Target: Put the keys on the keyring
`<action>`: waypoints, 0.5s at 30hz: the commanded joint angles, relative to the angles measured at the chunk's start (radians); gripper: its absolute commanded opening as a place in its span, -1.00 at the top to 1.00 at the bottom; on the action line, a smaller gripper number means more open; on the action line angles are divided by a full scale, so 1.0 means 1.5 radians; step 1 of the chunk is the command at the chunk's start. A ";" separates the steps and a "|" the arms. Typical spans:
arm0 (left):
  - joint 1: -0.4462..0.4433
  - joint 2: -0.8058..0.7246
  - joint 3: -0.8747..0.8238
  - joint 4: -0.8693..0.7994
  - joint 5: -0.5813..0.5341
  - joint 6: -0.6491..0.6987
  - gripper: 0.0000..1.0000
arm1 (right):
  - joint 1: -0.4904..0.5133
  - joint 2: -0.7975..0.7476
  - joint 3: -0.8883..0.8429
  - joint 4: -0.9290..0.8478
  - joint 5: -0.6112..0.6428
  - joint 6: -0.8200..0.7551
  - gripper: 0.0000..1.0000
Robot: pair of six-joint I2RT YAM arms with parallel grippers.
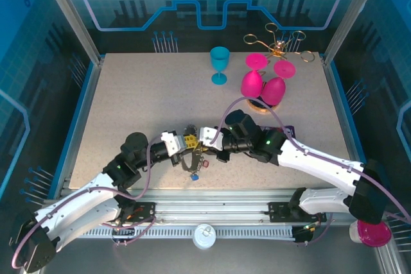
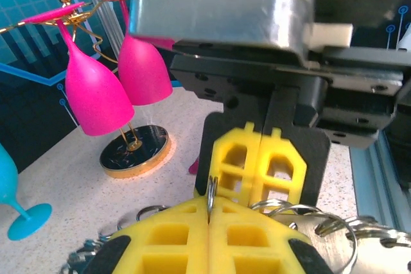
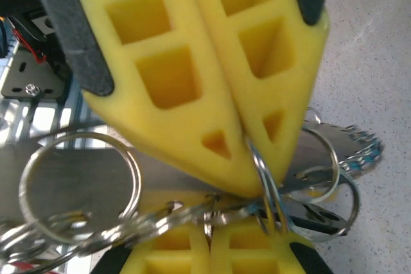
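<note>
Hanging well above the front half of the tabletop, the keyring [image 2: 210, 192], a bunch of thin silver wire rings, is pinched from two sides at once. The left gripper [image 2: 209, 205] has its yellow jaws pressed together on one upright ring, seen edge-on in the seam between them. The right gripper [image 3: 252, 184] meets it tip to tip from the opposite side, its jaws likewise clamped on a few strands of ring wire. More rings fan out loose to either side of the two grips. The keys [image 1: 194, 170] dangle below the meeting point in a small cluster, with a red head and a dark blue one showing from above. Both arms reach in from the near edge and angle toward each other at the middle. Well behind them, toward the far right, two pink goblets [image 1: 263, 86] hang upside down from a gold wire stand [image 1: 277, 46] on a round black base [image 2: 135, 152]. A cyan goblet [image 1: 219, 63] stands upright just left of the stand.
</note>
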 commanded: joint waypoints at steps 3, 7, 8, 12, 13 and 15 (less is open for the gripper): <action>0.001 0.014 -0.006 0.110 0.009 -0.045 1.00 | 0.017 0.016 0.031 -0.024 0.037 -0.034 1.00; 0.001 0.015 -0.009 0.110 0.008 -0.046 1.00 | 0.015 0.000 0.025 -0.018 0.078 -0.033 1.00; 0.001 0.014 -0.009 0.105 0.007 -0.042 1.00 | 0.012 -0.008 0.022 -0.015 0.086 -0.032 1.00; 0.004 0.003 -0.010 0.082 0.010 -0.032 1.00 | 0.001 -0.036 0.007 -0.013 0.121 -0.028 1.00; 0.004 0.000 -0.009 0.074 0.016 -0.030 1.00 | -0.002 -0.042 0.006 -0.014 0.128 -0.027 1.00; 0.006 -0.005 -0.006 0.052 0.025 -0.022 1.00 | -0.006 -0.050 0.006 -0.020 0.138 -0.027 1.00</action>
